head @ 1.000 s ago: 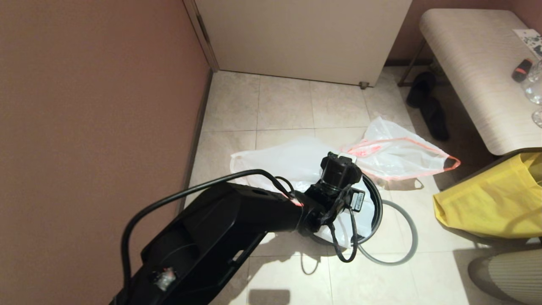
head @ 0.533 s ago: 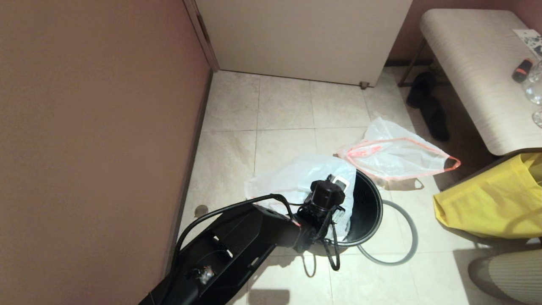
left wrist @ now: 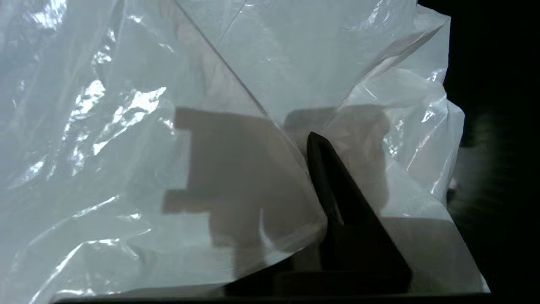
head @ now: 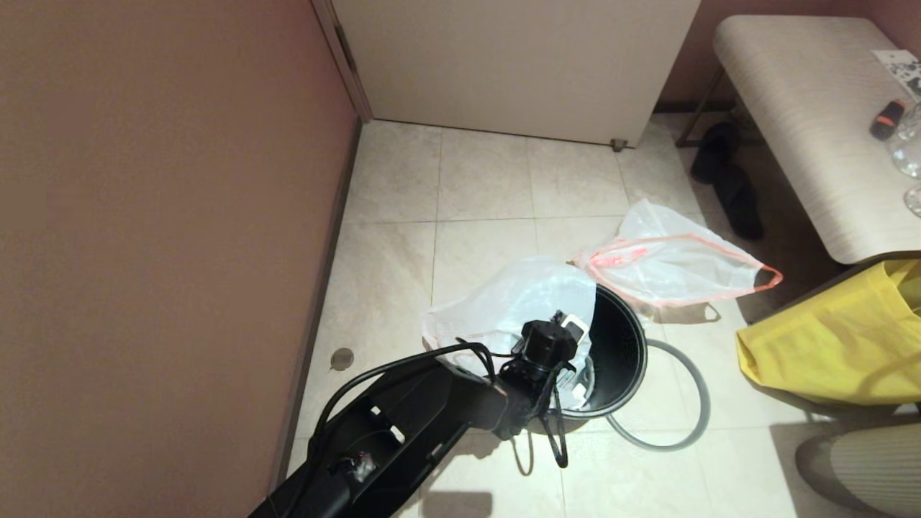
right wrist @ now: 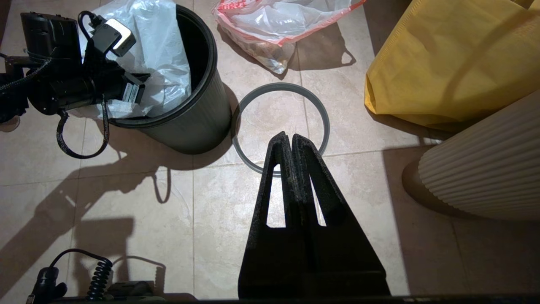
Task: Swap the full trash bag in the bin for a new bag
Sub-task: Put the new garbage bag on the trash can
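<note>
Jaws of the left gripper (left wrist: 315, 143) are wrapped in the film of the new bag (head: 511, 302), and whether they stand together or apart on it cannot be told; the plastic folds tightly around them in the left wrist view. That gripper points down into the bin (head: 619, 352), at the bin's rim on the side nearest the robot. The new bag rises in a crumpled heap over the bin's wall-side edge, part of it hanging inside.

Jaws of the right gripper (right wrist: 288, 137) are pressed together and hold nothing; it hangs above the floor (head: 482, 187), over the grey hoop (head: 694, 403) that lies flat against the bin's base on the side away from the wall.

The full trash bag (head: 669, 262) lies on the floor just beyond the bin, its pink-red hem towards the yellow bag (head: 835, 345), which stands farther out from the bin than the hoop.

A second ago the new bag lay spread wide over the bin's mouth and out across the floor towards the wall, with the left wrist higher above the bin's far rim. Now the wrist has drawn back and lower, the bag is gathered narrower and taller, and the bin's dark inner wall shows on the hoop side. Full bag and hoop have not shifted.
</note>
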### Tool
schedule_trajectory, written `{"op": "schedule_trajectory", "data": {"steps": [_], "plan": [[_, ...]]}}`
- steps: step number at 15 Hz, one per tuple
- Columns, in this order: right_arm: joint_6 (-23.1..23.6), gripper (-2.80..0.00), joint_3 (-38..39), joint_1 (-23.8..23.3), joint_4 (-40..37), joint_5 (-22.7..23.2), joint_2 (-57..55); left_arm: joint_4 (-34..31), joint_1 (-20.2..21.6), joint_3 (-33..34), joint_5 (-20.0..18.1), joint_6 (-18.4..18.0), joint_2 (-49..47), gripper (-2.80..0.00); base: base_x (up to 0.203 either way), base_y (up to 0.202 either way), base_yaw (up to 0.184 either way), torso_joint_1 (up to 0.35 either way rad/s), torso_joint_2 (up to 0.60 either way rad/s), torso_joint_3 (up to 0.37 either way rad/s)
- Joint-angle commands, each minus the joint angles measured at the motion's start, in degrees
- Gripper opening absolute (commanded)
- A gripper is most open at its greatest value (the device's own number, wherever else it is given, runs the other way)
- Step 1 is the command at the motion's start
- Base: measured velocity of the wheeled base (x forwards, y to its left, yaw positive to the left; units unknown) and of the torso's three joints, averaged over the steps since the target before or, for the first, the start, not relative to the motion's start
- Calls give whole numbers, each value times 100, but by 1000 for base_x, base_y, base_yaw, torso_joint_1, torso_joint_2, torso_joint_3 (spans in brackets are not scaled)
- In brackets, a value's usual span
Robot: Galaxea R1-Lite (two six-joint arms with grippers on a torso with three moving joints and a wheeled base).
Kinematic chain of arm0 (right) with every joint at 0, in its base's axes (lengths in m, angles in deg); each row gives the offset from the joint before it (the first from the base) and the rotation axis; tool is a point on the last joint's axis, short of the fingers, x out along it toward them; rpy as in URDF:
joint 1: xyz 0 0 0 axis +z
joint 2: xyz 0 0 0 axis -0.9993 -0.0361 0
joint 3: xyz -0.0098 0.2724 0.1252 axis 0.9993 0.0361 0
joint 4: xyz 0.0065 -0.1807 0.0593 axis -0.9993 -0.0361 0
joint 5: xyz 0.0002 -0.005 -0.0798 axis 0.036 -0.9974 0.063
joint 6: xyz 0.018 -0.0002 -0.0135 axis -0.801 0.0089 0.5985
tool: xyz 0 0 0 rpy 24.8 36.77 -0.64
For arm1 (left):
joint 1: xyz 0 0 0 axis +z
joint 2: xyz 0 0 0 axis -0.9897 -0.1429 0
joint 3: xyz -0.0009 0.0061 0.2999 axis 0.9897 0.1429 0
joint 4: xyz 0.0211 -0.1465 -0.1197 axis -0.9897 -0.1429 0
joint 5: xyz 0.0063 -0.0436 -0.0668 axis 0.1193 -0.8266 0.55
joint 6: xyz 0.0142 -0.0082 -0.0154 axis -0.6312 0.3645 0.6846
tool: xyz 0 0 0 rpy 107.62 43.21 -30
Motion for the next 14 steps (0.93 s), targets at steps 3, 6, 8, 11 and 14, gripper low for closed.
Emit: {"op": "schedule_trajectory", "data": {"steps": [3,6,8,11,14], "plan": [[-1,-280,1,2,-2,0,-5,96,11,1,44,-6,377,0,0,0,0,0,0,0],[0,-280,1,2,-2,0,-5,107,-17,10,140,7,630,0,0,0,0,0,0,0],[1,-280,1,2,-2,0,-5,103,-142,18,303,153,739,0,0,0,0,0,0,0],[-8,-280,1,2,-2,0,-5,-1,-352,62,406,358,723,0,0,0,0,0,0,0],[1,-280,1,2,-2,0,-5,-143,-475,62,403,531,695,0,0,0,0,0,0,0]]}}
